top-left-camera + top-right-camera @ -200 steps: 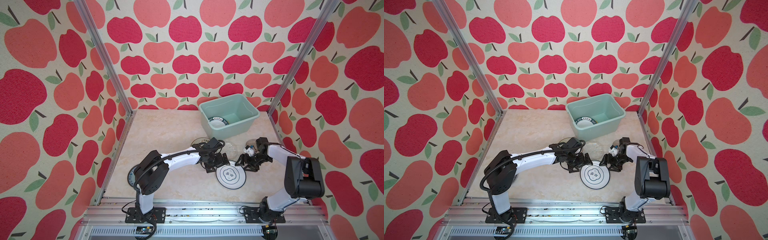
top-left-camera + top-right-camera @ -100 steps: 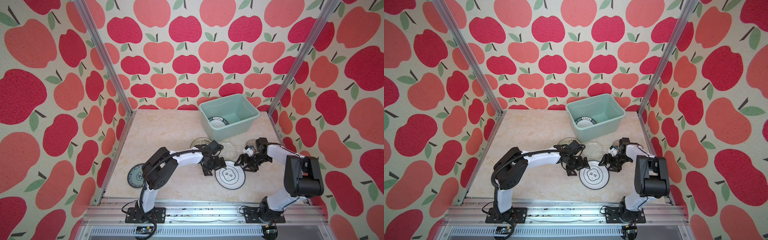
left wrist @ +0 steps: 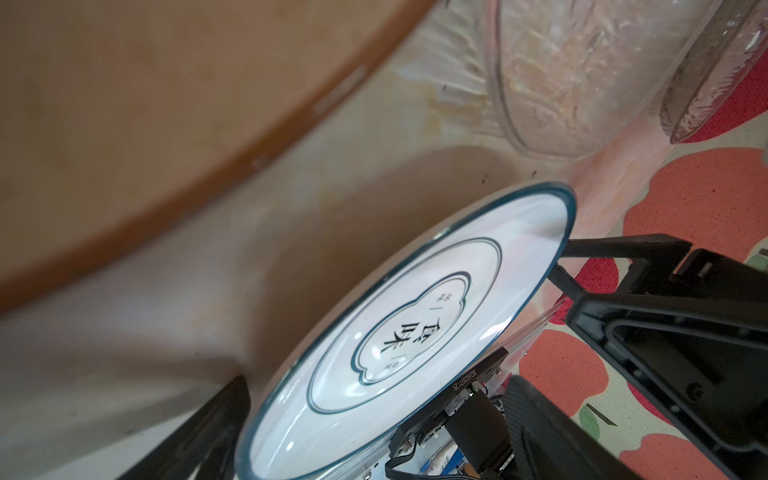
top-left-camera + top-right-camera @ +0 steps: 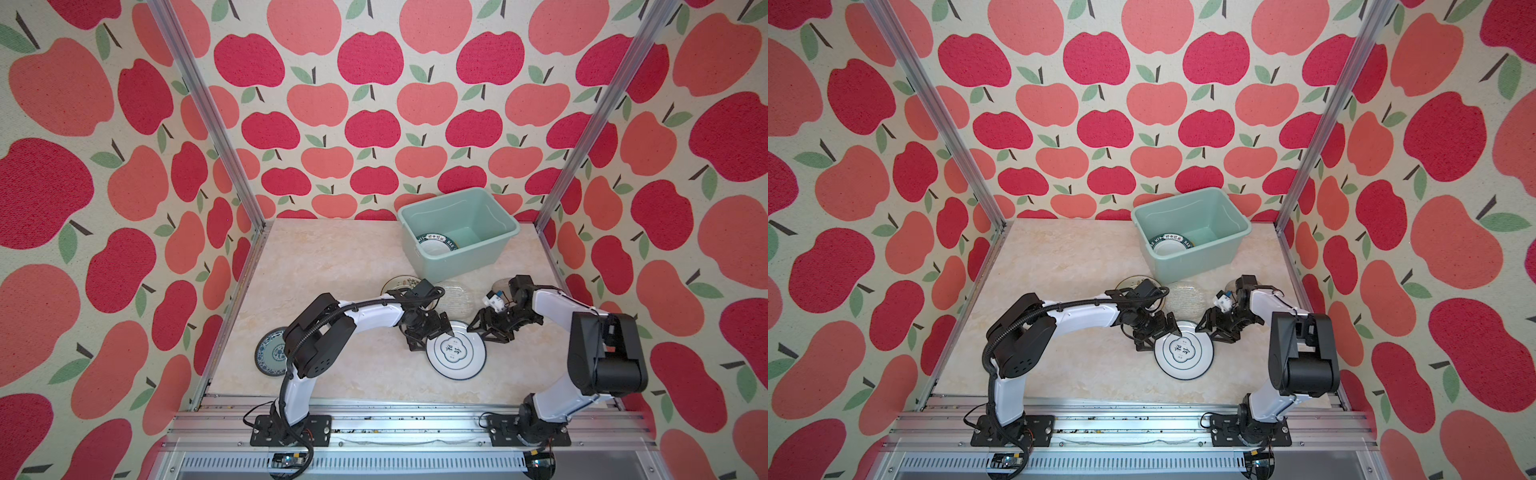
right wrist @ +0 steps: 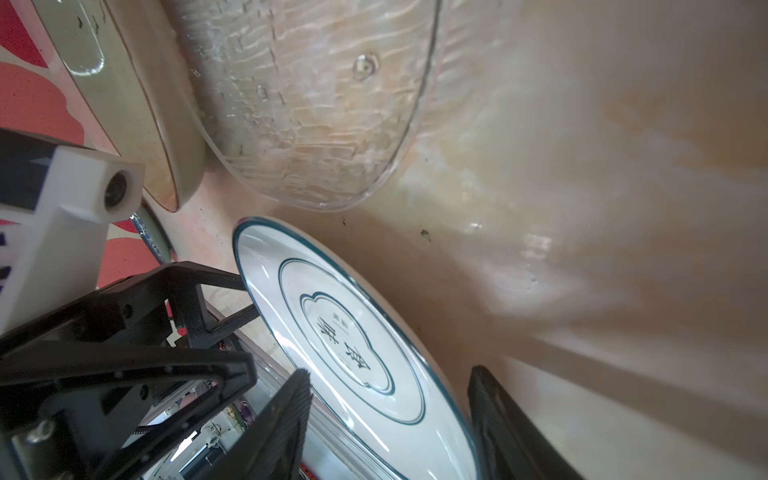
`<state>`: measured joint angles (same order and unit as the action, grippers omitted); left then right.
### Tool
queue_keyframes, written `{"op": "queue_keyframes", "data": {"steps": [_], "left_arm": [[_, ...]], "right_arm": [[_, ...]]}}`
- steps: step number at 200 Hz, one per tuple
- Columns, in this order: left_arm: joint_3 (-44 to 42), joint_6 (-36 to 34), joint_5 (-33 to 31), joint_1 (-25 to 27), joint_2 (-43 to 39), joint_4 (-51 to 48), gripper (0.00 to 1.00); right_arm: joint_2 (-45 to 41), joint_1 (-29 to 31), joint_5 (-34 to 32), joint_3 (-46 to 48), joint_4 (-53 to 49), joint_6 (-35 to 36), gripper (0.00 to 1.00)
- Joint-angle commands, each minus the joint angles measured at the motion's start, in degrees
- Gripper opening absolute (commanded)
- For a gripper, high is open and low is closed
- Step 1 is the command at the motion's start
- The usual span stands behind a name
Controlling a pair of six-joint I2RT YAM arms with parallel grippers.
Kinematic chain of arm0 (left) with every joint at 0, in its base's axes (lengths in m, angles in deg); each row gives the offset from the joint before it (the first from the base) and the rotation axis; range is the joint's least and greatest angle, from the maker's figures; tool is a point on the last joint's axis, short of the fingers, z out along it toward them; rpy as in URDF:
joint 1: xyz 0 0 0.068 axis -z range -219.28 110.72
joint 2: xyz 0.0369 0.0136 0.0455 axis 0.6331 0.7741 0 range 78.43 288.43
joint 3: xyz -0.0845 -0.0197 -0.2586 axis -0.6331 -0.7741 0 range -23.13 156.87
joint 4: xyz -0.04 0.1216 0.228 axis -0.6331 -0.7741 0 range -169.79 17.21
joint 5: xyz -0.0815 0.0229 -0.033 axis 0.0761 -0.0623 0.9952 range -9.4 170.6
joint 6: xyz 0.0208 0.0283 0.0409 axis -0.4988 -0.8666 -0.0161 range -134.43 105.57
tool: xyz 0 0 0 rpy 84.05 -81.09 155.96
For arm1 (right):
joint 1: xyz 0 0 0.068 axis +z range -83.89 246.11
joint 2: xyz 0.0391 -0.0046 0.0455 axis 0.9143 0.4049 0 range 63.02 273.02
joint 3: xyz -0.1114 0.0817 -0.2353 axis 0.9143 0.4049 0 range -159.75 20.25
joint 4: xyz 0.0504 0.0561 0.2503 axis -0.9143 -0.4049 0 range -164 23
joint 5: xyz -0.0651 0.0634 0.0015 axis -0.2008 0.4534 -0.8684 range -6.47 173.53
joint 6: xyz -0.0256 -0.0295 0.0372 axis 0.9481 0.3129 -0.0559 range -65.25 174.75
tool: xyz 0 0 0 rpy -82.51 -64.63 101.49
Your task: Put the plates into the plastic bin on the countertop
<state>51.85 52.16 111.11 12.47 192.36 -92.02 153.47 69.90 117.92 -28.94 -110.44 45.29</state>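
A white plate point(image 4: 456, 351) point(image 4: 1183, 351) with a teal rim and dark characters is tilted up off the countertop point(image 4: 332, 266). My left gripper point(image 4: 430, 337) point(image 4: 1158, 338) point(image 3: 374, 390) is open at its left rim, the plate edge between the fingers. My right gripper point(image 4: 484, 332) point(image 4: 1209, 332) point(image 5: 390, 374) is open at the right rim, fingers either side of the edge. The plastic bin point(image 4: 461, 266) point(image 4: 1196, 262) stands behind, holding a plate with a dark lettered rim point(image 4: 436, 245) point(image 4: 1169, 243).
A cream plate with a plant drawing point(image 4: 401, 284), a clear glass plate point(image 4: 457, 297) point(image 5: 316, 104) and a smaller glass plate point(image 4: 500, 284) lie between the bin and the grippers. A blue-patterned plate point(image 4: 272, 351) lies front left, partly under the left arm.
The right gripper's fingers have drawn closer together around the white plate's rim. The left arm's elbow has swung right, uncovering more of the blue-patterned plate. The white plate has barely shifted.
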Motion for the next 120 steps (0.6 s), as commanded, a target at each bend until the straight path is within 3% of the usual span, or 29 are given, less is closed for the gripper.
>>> {"op": "queue_keyframes", "data": {"steps": [1,40,120], "left_arm": [[-1.8,0.9,-0.8,0.3,0.3,3.1,0.97],[-2.4,1.0,-1.4,0.2,-0.5,3.1,0.97],[-3.7,1.6,-2.7,0.1,-2.1,3.3,0.97]], "right_arm": [[-3.4,2.5,6.9,0.9,-2.6,-2.0,0.6],[-7.7,4.5,7.8,1.9,-2.5,-3.7,0.54],[-11.4,8.6,8.2,2.5,-2.2,-6.3,0.3]]}}
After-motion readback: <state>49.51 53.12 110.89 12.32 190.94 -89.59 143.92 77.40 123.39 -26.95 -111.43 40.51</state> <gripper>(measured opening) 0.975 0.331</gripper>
